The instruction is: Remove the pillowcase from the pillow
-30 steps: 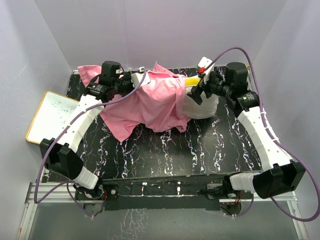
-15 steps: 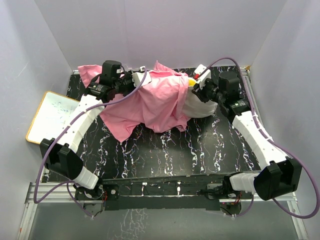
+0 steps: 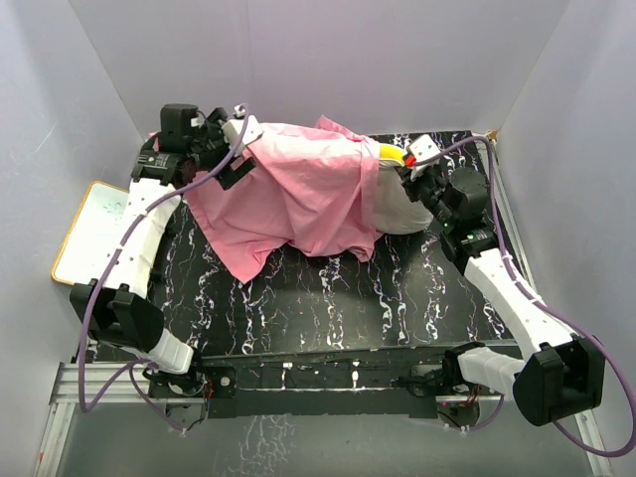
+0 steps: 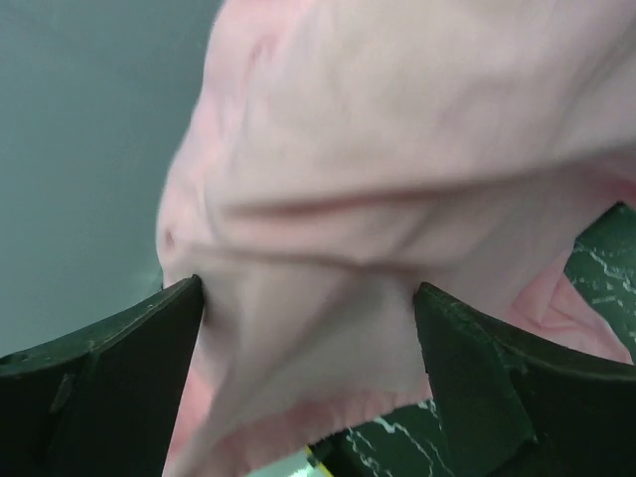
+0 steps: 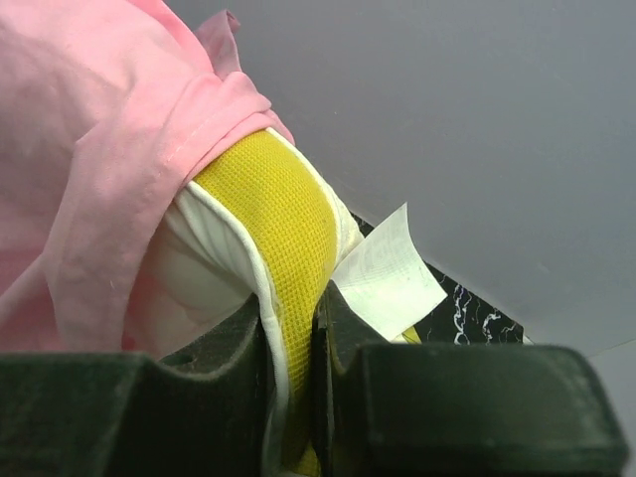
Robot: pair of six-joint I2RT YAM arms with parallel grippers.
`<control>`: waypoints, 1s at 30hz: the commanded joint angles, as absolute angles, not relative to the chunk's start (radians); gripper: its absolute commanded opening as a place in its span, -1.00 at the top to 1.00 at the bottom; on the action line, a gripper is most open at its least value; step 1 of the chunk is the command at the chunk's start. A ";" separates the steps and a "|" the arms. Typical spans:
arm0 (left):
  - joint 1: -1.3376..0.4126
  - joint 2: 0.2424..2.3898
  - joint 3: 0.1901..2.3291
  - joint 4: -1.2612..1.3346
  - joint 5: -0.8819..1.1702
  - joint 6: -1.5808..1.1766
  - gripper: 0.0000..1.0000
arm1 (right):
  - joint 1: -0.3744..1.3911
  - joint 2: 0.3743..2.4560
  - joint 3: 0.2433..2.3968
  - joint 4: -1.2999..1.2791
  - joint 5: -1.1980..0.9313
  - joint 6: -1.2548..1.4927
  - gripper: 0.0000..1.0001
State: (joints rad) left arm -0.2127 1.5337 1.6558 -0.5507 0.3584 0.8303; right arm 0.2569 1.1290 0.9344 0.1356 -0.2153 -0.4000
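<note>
top view: the pillowcase (image 3: 298,199) is draped over the left part of the pillow (image 3: 399,209) at the back of the black marble table (image 3: 328,298). a white board (image 3: 89,229) lies off the table's left edge.

left wrist: the left gripper (image 4: 308,288) is released, its fingers spread, with pink cloth hanging loose between them and filling most of the view.

right wrist: the right gripper (image 5: 291,308) is clenched on the pillow's yellow band (image 5: 268,219), beside a white label (image 5: 388,278).
</note>
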 commanded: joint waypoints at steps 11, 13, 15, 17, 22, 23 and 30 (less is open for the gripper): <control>0.057 1.676 1.701 -0.684 0.501 0.985 -0.65 | 0.235 1.073 0.904 0.455 -0.295 -0.351 0.84; 0.054 1.672 1.685 -0.646 0.558 0.981 -0.42 | 0.233 1.077 0.907 0.455 -0.298 -0.339 0.84; 0.043 1.690 1.699 -0.645 0.576 0.965 0.01 | 0.230 1.081 0.911 0.461 -0.275 -0.316 0.84; 0.040 1.720 1.735 -0.650 0.559 0.915 0.60 | 0.212 1.087 0.924 0.466 -0.246 -0.280 0.84; 0.069 1.744 1.768 -0.500 0.392 0.835 1.00 | 0.154 1.112 0.967 0.499 -0.153 -0.182 0.84; 0.084 1.745 1.780 -0.449 0.374 0.819 1.00 | 0.151 1.120 0.980 0.500 -0.132 -0.176 0.84; 0.227 1.816 2.045 -0.334 0.336 0.577 1.00 | 0.149 1.148 1.057 0.465 0.014 -0.148 0.84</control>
